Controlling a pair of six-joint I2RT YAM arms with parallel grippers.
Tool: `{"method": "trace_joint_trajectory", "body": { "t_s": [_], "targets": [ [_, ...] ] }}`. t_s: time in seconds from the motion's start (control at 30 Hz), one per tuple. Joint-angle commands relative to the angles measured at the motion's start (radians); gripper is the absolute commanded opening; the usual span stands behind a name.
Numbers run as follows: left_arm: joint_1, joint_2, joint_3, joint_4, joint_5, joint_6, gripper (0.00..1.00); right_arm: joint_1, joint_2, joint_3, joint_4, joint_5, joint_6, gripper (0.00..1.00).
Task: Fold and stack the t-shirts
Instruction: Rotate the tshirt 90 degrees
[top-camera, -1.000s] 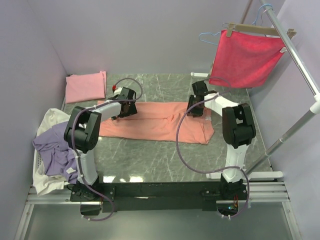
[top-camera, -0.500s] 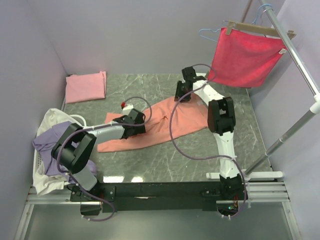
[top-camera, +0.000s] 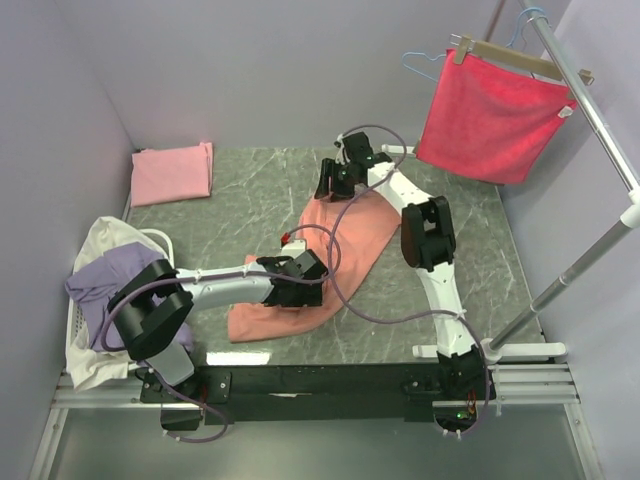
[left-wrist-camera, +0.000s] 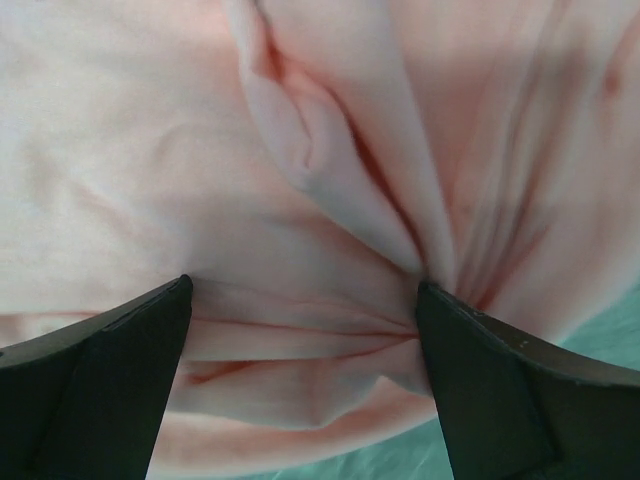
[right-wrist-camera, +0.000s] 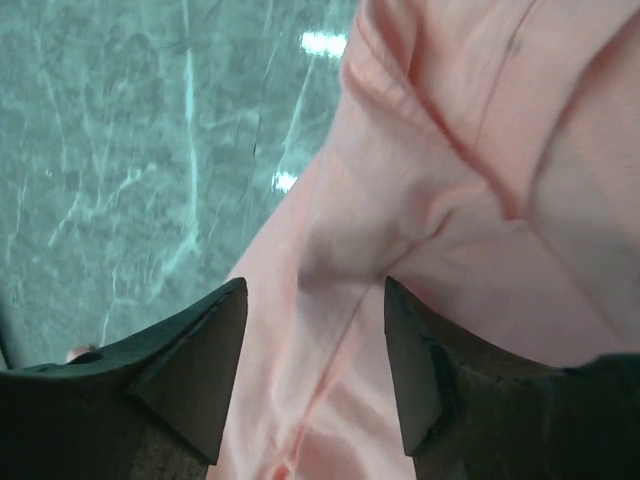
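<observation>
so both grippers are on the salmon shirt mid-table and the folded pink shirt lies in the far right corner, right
Not quite. The folded pink shirt lies in the far left corner of the table, not the far right; the top external view shows it. The rest stands: the left gripper and right gripper are both on the salmon shirt mid-table.

Four t-shirts: one stretched, one folded, two heaped.
The salmon-orange shirt (top-camera: 365, 235) lay as a long, creased band slanting across the middle of the table (top-camera: 250, 215), from far centre to near left, its fabric bunched in soft ridges at both ends. The light pink shirt (top-camera: 172, 172) sat folded flat in the far left corner. The lavender shirt (top-camera: 115, 295) lay crumpled over the cream shirt (top-camera: 105, 240) at the left edge.
</observation>
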Motion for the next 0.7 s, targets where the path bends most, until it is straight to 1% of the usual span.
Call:
{"method": "trace_joint_trajectory", "body": {
  "t_s": [0.0, 0.03, 0.07, 0.1, 0.13, 0.17, 0.23, 0.27, 0.3, 0.37, 0.4, 0.43, 0.47, 0.5, 0.53, 0.6, 0.67],
  "targets": [
    [-0.001, -0.080, 0.137, -0.283, -0.073, -0.017, 0.99, -0.031, -0.296, -0.105, 0.173, 0.094, -0.078, 0.65],
    [0.008, -0.100, 0.189, -0.286, -0.093, 0.009, 0.99, -0.037, -0.376, -0.145, 0.179, 0.127, -0.087, 0.67],
    [0.022, -0.104, 0.210, -0.267, -0.108, 0.040, 0.99, -0.040, -0.410, -0.156, 0.166, 0.182, -0.098, 0.67],
    [0.059, -0.107, 0.230, -0.253, -0.133, 0.089, 0.99, -0.043, -0.441, -0.164, 0.147, 0.264, -0.107, 0.67],
    [0.085, -0.107, 0.262, -0.225, -0.124, 0.118, 1.00, -0.043, -0.497, -0.194, 0.111, 0.315, -0.116, 0.69],
    [0.141, -0.103, 0.283, -0.169, -0.097, 0.155, 0.99, -0.046, -0.519, -0.208, 0.081, 0.350, -0.110, 0.69],
    [0.188, -0.075, 0.330, -0.101, -0.031, 0.244, 0.99, -0.048, -0.595, -0.294, 0.037, 0.400, -0.090, 0.69],
    [0.228, -0.060, 0.344, -0.017, 0.000, 0.311, 1.00, -0.048, -0.626, -0.340, 0.030, 0.404, -0.074, 0.69],
    [0.246, -0.016, 0.362, 0.019, 0.064, 0.342, 0.99, -0.046, -0.689, -0.443, 0.027, 0.424, -0.055, 0.69],
    [0.289, 0.041, 0.430, 0.082, 0.110, 0.422, 1.00, -0.042, -0.770, -0.580, 0.076, 0.443, -0.021, 0.68],
    [0.301, 0.111, 0.460, 0.121, 0.162, 0.452, 0.99, -0.037, -0.851, -0.708, 0.090, 0.455, -0.003, 0.68],
    [0.311, 0.150, 0.535, 0.137, 0.260, 0.480, 0.99, -0.034, -0.890, -0.770, 0.125, 0.461, 0.020, 0.68],
    [0.320, 0.187, 0.574, 0.143, 0.291, 0.514, 0.99, -0.031, -0.928, -0.824, 0.135, 0.463, 0.032, 0.67],
    [0.320, 0.255, 0.611, 0.157, 0.322, 0.535, 1.00, -0.022, -0.994, -0.914, 0.141, 0.460, 0.043, 0.67],
    [0.323, 0.285, 0.673, 0.169, 0.409, 0.561, 0.99, -0.014, -1.028, -0.959, 0.161, 0.452, 0.051, 0.67],
    [0.322, 0.365, 0.733, 0.188, 0.469, 0.597, 0.99, 0.001, -1.106, -1.066, 0.164, 0.452, 0.060, 0.66],
    [0.323, 0.415, 0.806, 0.192, 0.561, 0.621, 1.00, 0.026, -1.148, -1.128, 0.168, 0.432, 0.075, 0.66]
  ]
}}
